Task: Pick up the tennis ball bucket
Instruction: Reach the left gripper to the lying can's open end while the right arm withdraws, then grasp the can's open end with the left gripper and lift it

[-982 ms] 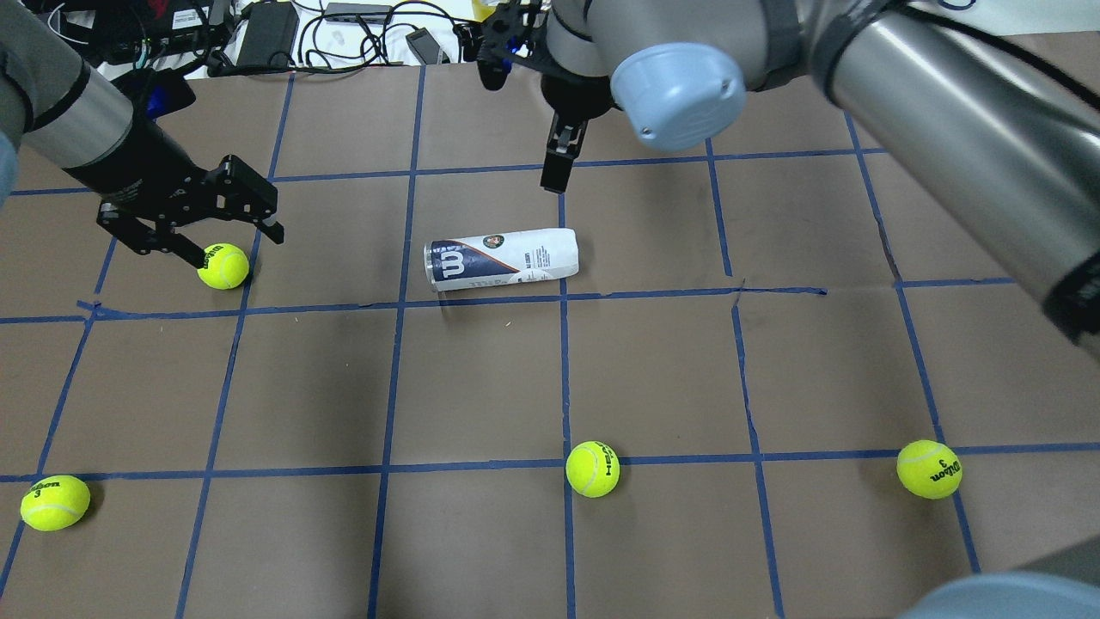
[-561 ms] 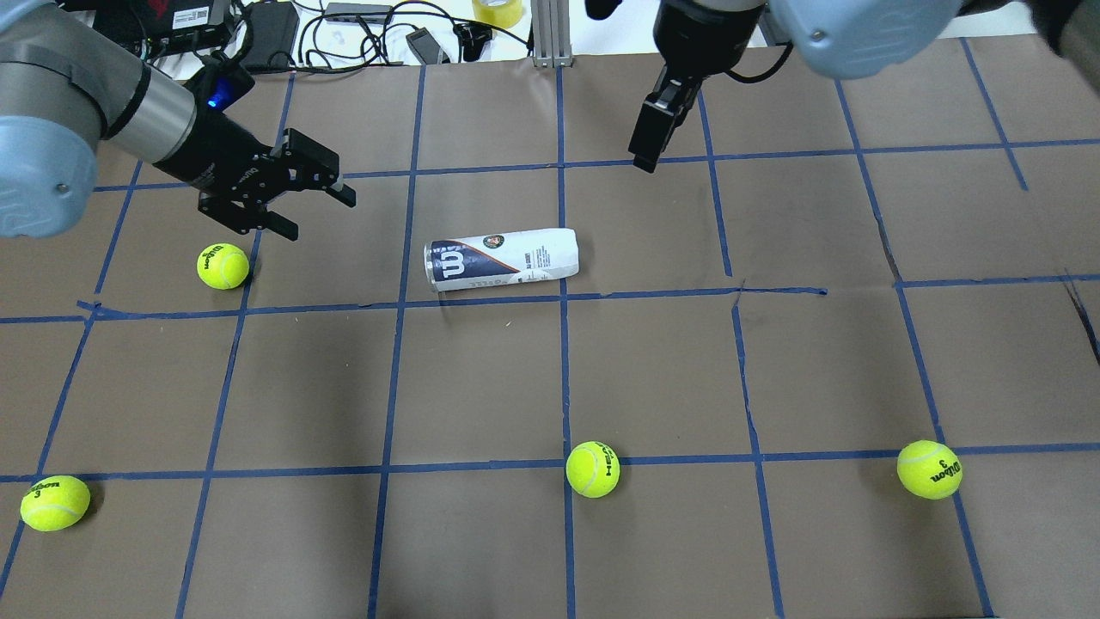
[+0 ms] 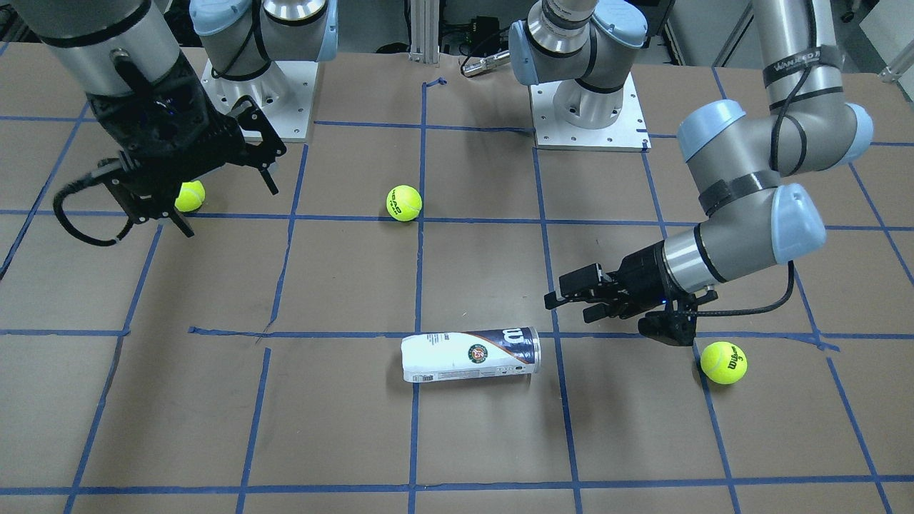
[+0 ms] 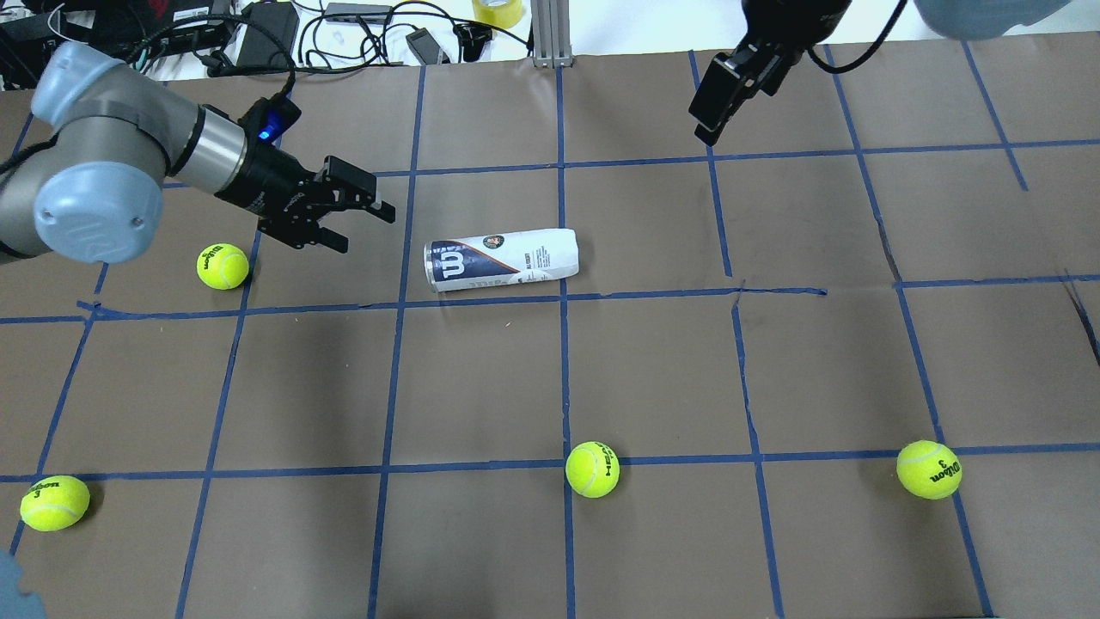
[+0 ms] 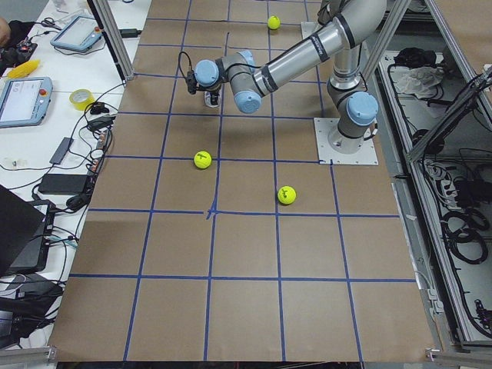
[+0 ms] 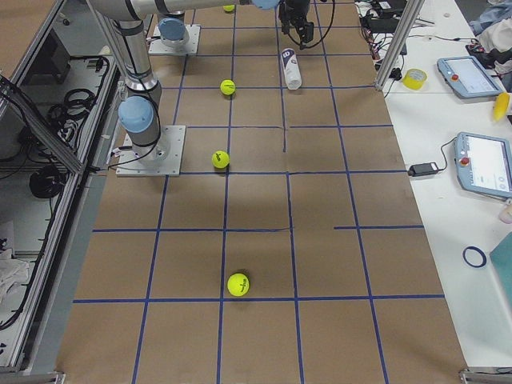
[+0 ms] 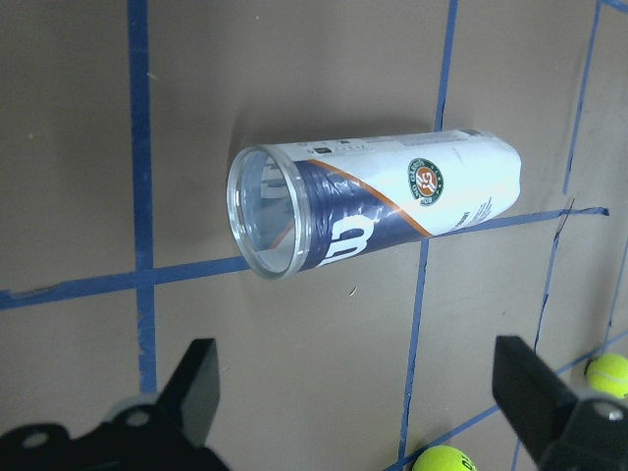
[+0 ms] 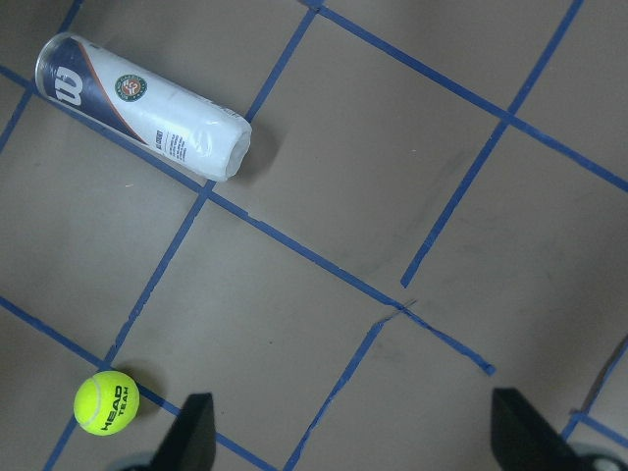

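**Ana:** Clear plastic, white and navy label: where is the tennis ball bucket [image 4: 501,259]?

**Ben:** It lies on its side on the brown paper worktop [image 4: 481,387], in the far middle part as seen from overhead. The navy end with the W faces the robot's left. The white end lies across a blue tape line [image 4: 563,361]. Nothing touches it.

**Ana:** And the left gripper [image 4: 368,230]?

**Ben:** It is close to the navy end but apart from it, with its fingers [image 7: 196,383] pointing at the bucket's clear round end. The fingers are spread wide, wider than the bucket, and hold nothing.

**Ana:** The right gripper [image 3: 230,210]?

**Ben:** It is well apart from the bucket, off past the white end, up over the worktop's far right part in the overhead view. Its wrist camera looks down on the bucket from a distance. Its fingers are also spread wide and empty.

**Ana:** Anything else on the worktop?

**Ben:** One tennis ball [image 4: 223,266] sits just beside the left arm, on the side away from the bucket. Three more balls [image 4: 54,502] [image 4: 592,468] [image 4: 929,469] rest well apart along a tape line nearer the robot.
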Action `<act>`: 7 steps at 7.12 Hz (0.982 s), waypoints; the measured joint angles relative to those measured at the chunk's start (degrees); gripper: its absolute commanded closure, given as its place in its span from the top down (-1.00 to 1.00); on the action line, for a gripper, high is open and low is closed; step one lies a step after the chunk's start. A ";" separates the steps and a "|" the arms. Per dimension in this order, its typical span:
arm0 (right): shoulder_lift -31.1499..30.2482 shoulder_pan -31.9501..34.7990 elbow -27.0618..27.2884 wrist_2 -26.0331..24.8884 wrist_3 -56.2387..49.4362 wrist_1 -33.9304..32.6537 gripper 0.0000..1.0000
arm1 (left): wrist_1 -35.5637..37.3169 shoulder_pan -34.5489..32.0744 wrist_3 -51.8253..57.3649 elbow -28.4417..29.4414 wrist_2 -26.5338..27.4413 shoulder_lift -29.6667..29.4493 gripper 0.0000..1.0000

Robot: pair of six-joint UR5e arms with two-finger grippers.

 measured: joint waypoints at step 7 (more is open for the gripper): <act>-7.12 -0.18 5.32 -5.32 19.69 4.97 1.00 | 7.69 -4.81 0.99 -0.53 -8.47 -9.62 -0.93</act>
